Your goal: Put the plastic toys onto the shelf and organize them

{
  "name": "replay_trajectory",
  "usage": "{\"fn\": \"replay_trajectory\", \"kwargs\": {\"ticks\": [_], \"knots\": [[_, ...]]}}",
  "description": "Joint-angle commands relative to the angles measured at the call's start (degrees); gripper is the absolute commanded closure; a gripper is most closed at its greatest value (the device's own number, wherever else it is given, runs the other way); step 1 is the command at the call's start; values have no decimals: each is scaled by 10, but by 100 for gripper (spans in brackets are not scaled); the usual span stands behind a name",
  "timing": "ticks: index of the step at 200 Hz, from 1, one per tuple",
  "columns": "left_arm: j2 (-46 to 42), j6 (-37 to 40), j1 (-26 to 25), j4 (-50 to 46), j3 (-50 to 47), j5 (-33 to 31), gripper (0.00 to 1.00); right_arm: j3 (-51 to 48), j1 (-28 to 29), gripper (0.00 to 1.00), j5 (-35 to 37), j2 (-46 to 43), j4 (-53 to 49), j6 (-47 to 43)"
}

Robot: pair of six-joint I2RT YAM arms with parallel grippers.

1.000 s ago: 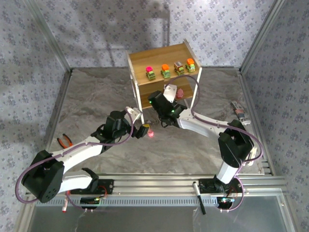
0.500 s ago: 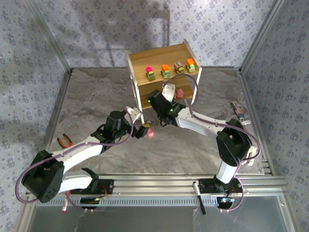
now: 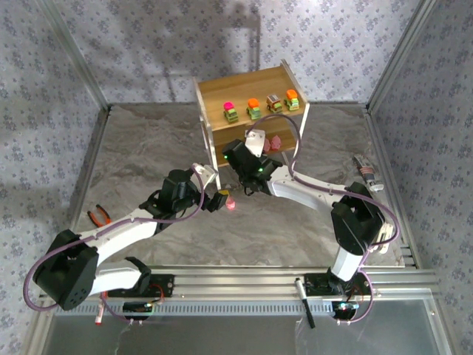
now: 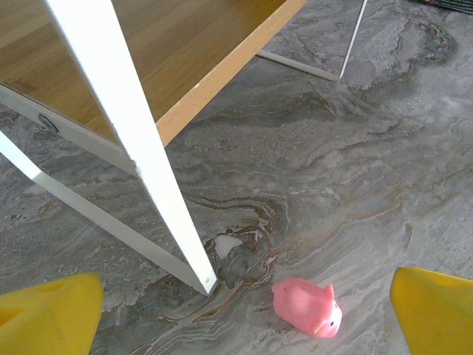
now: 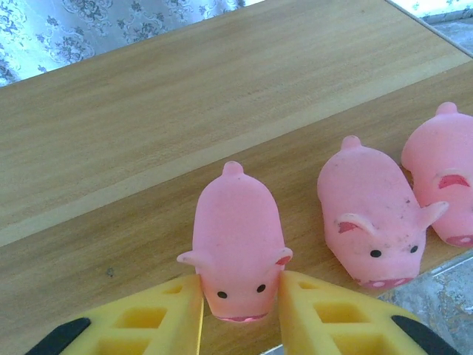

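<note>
The right gripper [image 5: 240, 285] reaches into the lower tier of the shelf [image 3: 244, 85], its yellow fingers against both cheeks of a pink pig [image 5: 236, 233] that stands on the wood beside two more pigs [image 5: 369, 214]; whether they pinch it or merely touch it I cannot tell. Four cars [image 3: 253, 109] line the top tier. The left gripper [image 4: 244, 316] hangs wide open over the table [image 4: 347, 170], with a fourth pig [image 4: 307, 307] lying below its fingers, just near of the shelf.
</note>
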Motion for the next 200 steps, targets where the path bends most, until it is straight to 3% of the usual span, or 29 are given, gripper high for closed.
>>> {"fn": "replay_trajectory", "kwargs": {"ticks": [1,53,134,200], "knots": [[4,-3,-3,4,5,7,0,22,5,66,21,1,-16,-12],[4,-2,-2,4,5,6,0,31,7,58,24,-3,-20,-22],[2,0,-3,5,4,4,0,28,19,56,35,-16,-25,-23],[5,10,-3,-13,7,12,0,-19,58,55,79,-84,-58,1]]}}
